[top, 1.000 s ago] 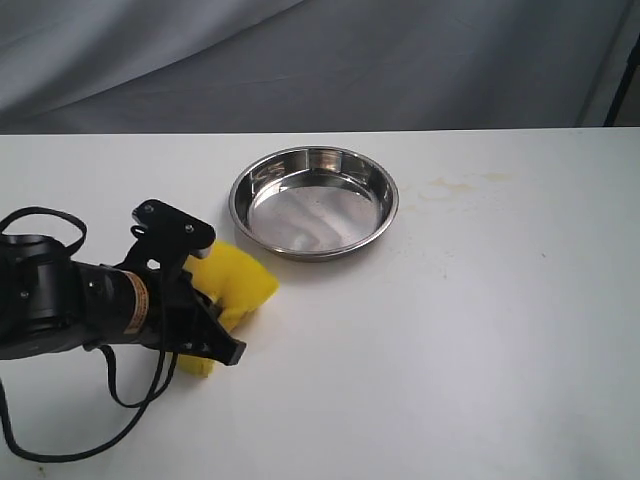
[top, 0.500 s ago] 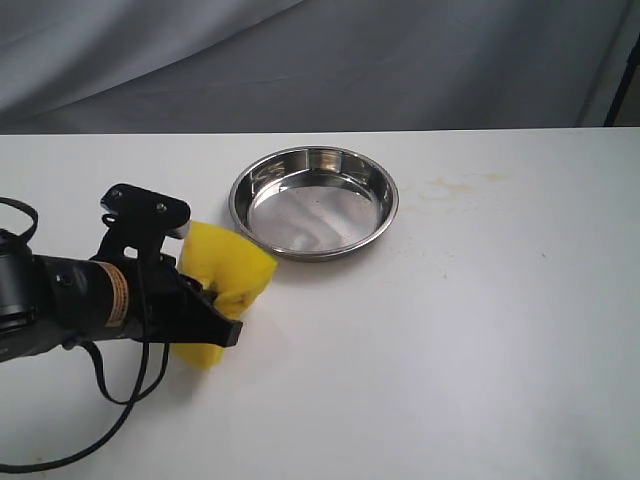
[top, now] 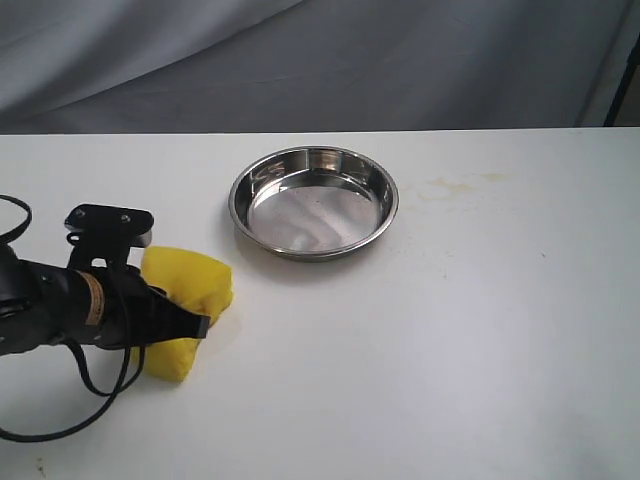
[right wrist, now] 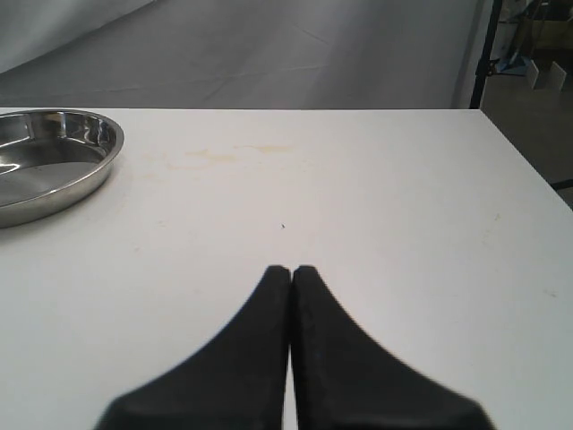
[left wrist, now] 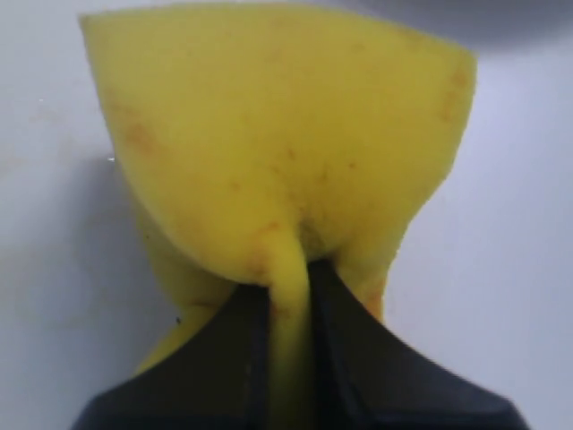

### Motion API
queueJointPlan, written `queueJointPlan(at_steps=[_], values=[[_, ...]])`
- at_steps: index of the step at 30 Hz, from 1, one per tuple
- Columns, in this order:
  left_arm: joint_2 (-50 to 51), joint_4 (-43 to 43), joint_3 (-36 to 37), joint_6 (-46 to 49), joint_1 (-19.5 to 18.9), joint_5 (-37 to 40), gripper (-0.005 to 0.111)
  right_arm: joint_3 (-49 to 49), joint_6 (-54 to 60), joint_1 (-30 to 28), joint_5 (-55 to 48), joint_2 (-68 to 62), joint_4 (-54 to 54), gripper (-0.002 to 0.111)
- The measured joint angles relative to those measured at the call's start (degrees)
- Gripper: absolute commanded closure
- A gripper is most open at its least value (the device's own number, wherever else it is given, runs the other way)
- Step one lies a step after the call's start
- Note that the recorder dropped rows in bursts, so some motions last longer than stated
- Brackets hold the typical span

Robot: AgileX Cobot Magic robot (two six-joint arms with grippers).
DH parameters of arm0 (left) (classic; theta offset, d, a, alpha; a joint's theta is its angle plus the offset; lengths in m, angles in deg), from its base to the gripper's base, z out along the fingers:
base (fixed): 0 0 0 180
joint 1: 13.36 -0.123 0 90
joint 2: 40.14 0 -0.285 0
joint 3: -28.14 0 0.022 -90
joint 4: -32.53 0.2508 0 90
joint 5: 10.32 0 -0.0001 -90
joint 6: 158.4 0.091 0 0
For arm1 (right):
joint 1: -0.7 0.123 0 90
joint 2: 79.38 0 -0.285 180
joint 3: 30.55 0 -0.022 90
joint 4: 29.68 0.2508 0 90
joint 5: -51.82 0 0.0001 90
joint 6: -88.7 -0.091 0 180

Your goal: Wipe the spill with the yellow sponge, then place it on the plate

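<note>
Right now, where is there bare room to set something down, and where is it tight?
The widest bare stretch of table runs from the plate to the right edge and along the near side; only a faint stain marks it. It is crowded at the left, where the left gripper pinches the yellow sponge.

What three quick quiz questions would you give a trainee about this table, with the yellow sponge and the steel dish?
1. Which gripper holds the bright yellow foam sponge?
2. Multiple choice: where is that sponge relative to the round shiny stainless-steel plate? A) inside it. B) outside it, apart from its rim. C) leaning on its rim.
3. True or false: the right gripper is shut and holds nothing.

Key:
1. The left gripper, which pinches the foam between its jaws.
2. B.
3. True.
</note>
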Motion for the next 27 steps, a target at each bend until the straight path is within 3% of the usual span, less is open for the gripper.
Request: queueJointPlan(at_steps=[8,21,27], values=[[0.12,0.00,0.66,0.00,-7.74,0.38,0.107,0.00,0.00,0.00,0.00,0.00,0.00,0.108],[0.12,1.54,0.87,0.95,-25.06,-2.90,0.107,0.00,0.00,0.00,0.00,0.00,0.00,0.108],[0.12,1.54,0.87,0.95,-26.35,-3.54,0.107,0.00,0.00,0.00,0.00,0.00,0.00,0.108]])
